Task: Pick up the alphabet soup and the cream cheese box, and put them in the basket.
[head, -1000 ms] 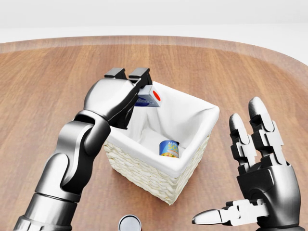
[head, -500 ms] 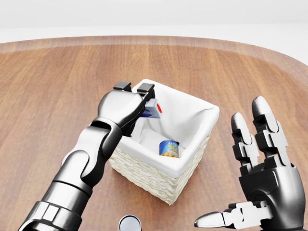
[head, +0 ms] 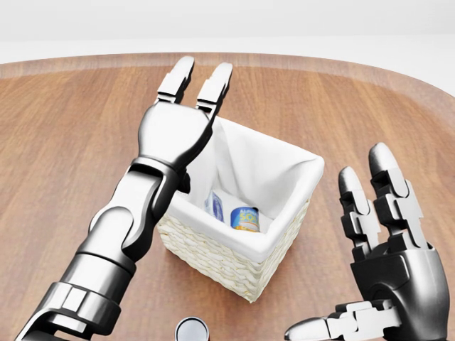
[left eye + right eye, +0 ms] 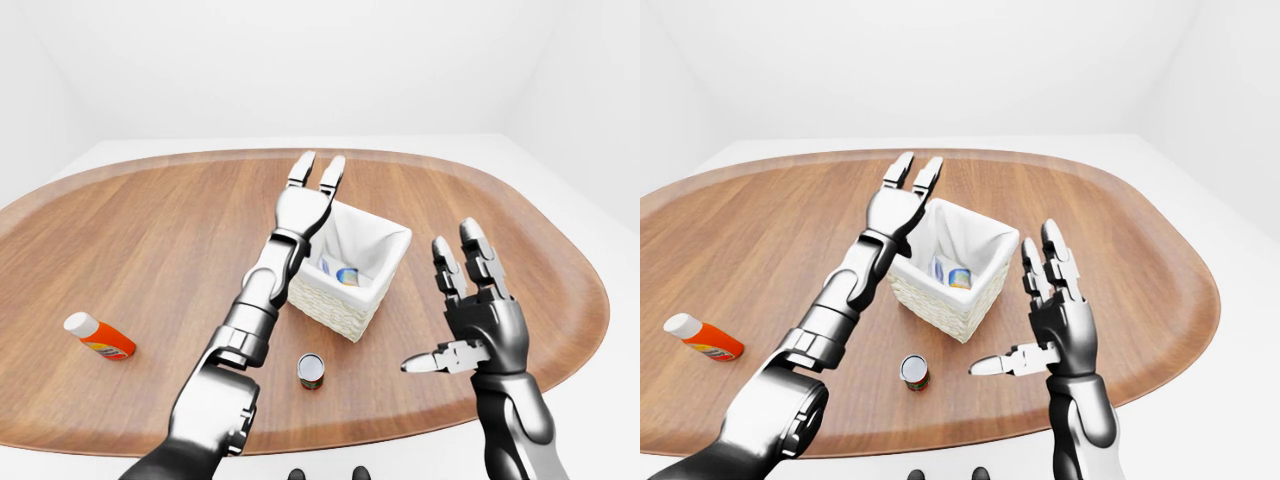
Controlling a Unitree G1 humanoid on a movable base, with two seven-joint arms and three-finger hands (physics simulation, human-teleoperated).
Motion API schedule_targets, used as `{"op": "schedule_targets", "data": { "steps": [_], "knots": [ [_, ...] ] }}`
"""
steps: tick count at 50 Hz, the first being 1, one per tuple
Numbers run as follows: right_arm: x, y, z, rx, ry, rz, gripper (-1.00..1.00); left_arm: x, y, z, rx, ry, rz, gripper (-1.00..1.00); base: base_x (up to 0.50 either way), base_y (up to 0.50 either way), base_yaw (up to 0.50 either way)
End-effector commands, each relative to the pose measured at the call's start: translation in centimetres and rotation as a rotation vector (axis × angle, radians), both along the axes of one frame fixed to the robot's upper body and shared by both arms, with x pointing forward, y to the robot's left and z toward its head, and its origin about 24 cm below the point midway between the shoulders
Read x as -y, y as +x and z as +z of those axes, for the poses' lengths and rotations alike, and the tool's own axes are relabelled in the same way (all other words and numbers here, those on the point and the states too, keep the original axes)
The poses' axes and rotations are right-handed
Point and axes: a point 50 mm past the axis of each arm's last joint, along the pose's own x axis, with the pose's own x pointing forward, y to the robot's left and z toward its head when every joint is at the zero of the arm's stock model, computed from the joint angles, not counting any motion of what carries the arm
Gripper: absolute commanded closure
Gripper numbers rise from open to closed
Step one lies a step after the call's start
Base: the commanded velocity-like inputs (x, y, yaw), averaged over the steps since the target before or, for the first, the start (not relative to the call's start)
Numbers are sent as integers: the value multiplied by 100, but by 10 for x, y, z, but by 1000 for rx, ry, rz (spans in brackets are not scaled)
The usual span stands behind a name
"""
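Note:
The wicker basket point(image 3: 234, 273) with a white liner stands mid-table. Inside it lie the alphabet soup can point(image 3: 246, 219) and the cream cheese box point(image 3: 214, 207), side by side on the bottom. My left hand point(image 3: 193, 85) is open with fingers spread, held above the basket's upper-left rim and holding nothing. My right hand point(image 3: 355, 256) is open and empty, palm turned left, to the right of the basket.
A small dark-topped can point(image 4: 311, 370) stands below the basket near the table's lower edge. An orange bottle with a white cap point(image 4: 98, 337) lies at the far left. The oval wooden table point(image 4: 150, 230) has a raised rim.
My left hand opened and let go of the cream cheese box, which dropped into the basket beside the soup can. The hand then rose. The right hand barely moved.

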Motion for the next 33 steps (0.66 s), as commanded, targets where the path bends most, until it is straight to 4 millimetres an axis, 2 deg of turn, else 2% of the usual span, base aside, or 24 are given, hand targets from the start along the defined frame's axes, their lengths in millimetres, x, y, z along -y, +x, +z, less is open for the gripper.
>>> {"op": "schedule_targets", "data": {
  "steps": [1,7,13,21,27,32,33],
  "knots": [
    [-1,-1,0,1,-9,3,-100,-2,-5,22,104,-84,-10,-100,0,0,0],
    [-2,-1,0,2,-13,2,-100,-2,-7,31,145,-107,-15,-100,0,0,0],
    [-2,-1,0,2,-16,1,-100,-6,-11,31,118,-152,-19,-100,0,0,0],
    [-2,0,0,-2,-16,-2,-100,-19,-26,35,113,-236,-23,-100,0,0,0],
    [-2,1,-1,-6,-21,-6,-100,-36,-45,45,101,-365,-54,-100,0,0,0],
    [-3,1,-2,-9,-26,-6,-100,-48,-71,56,102,-499,-128,-100,0,0,0],
    [-3,1,-3,-10,-27,-7,-100,-51,-85,63,101,-563,-183,-100,0,0,0]
  ]
}}
